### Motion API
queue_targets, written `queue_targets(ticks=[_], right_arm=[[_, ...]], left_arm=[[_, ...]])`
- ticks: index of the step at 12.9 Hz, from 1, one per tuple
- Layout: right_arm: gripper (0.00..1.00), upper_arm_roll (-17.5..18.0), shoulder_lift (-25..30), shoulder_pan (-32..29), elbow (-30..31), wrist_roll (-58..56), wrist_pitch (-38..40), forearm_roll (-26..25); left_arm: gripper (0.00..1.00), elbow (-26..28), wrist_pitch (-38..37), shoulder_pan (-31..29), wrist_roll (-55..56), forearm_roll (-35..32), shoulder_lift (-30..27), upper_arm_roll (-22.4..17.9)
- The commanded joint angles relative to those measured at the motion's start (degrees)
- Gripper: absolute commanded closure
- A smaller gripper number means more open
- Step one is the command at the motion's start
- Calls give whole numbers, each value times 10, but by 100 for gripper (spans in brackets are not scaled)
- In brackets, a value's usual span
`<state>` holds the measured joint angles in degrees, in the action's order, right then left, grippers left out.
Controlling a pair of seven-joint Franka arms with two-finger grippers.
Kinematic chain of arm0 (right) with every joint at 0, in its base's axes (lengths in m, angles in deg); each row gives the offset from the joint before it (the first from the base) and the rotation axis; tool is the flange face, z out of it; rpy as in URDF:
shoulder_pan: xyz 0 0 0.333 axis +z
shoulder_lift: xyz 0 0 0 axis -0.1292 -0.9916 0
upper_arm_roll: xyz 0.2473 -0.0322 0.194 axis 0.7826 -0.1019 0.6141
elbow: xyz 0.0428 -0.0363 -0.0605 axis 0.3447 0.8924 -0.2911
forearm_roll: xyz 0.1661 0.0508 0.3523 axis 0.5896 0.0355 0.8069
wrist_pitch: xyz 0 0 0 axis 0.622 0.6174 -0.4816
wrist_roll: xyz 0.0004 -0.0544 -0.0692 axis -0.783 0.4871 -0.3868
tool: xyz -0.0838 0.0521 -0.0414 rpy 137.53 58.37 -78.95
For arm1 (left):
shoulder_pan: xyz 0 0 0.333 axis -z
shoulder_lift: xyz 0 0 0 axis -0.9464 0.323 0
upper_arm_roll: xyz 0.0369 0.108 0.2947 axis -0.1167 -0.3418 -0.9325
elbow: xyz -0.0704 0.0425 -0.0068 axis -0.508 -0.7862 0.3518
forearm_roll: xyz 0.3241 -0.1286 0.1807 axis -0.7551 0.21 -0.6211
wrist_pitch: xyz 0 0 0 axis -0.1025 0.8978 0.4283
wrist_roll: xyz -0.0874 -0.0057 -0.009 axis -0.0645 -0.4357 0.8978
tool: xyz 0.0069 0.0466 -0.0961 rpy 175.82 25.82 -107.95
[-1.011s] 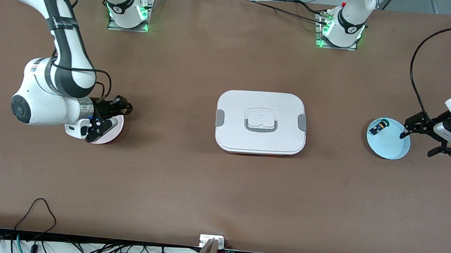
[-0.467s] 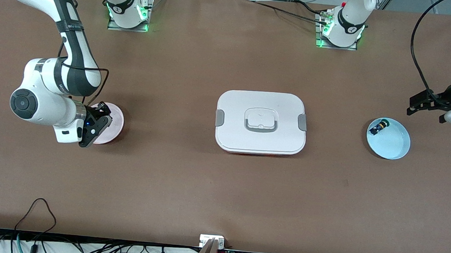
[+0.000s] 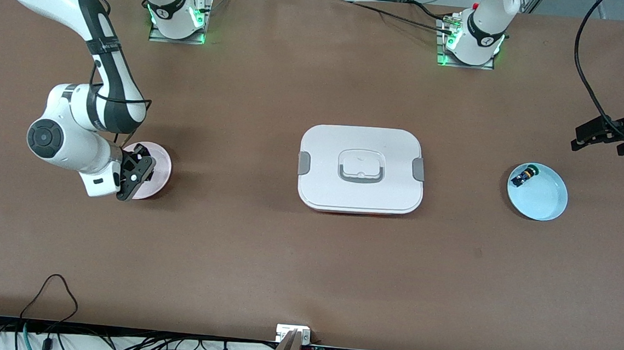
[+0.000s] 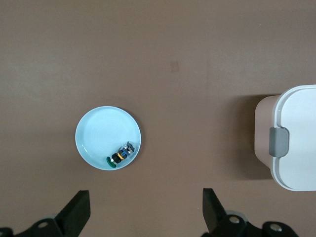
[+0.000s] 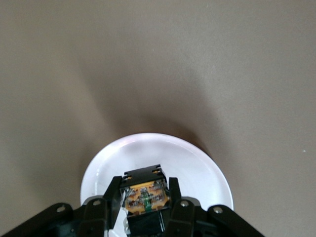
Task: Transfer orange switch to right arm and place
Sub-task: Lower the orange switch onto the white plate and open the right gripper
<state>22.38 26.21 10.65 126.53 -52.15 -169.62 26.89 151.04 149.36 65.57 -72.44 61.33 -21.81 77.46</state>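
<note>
Orange switch [image 5: 145,196], a tiny black block with amber pieces, sits clamped between the right end effector [image 3: 135,172] fingers, amber face toward the wrist camera; long axis not clear. Right end effector hangs over a round pink plate [image 3: 160,167] at the right arm's end of the brown worktop [image 3: 284,261]. White lidded rectangular box [image 3: 360,169] at centre. Left end effector [image 4: 143,212], jaws wide apart, empty, hangs over the worktop at about 1 o'clock from a light-blue round plate [image 3: 543,202] carrying a green-capped black part [image 3: 524,175].

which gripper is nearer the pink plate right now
Right. The right gripper is directly over the pink plate, shut on the orange switch. The left gripper hangs open at the left arm's end of the table, near the blue plate.
</note>
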Motion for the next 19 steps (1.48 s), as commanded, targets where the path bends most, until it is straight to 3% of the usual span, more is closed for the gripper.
queue_targets(ticks=[1, 13, 14, 15, 19], right_arm=[[69, 6, 8, -22, 37, -58, -52, -9], [65, 6, -10, -31, 94, -79, -112, -20], [41, 6, -8, -31, 94, -72, -109, -19], [1, 6, -6, -31, 94, -71, -107, -15], [0, 7, 33, -31, 76, 39, -66, -9]], left_arm=[[0, -17, -26, 15, 32, -16, -6, -3], [0, -22, -31, 25, 62, -17, -2, -3], [0, -25, -45, 27, 64, -17, -2, -3], [0, -26, -51, 35, 71, -16, -2, -3], [0, -25, -53, 38, 90, -17, -2, -4]])
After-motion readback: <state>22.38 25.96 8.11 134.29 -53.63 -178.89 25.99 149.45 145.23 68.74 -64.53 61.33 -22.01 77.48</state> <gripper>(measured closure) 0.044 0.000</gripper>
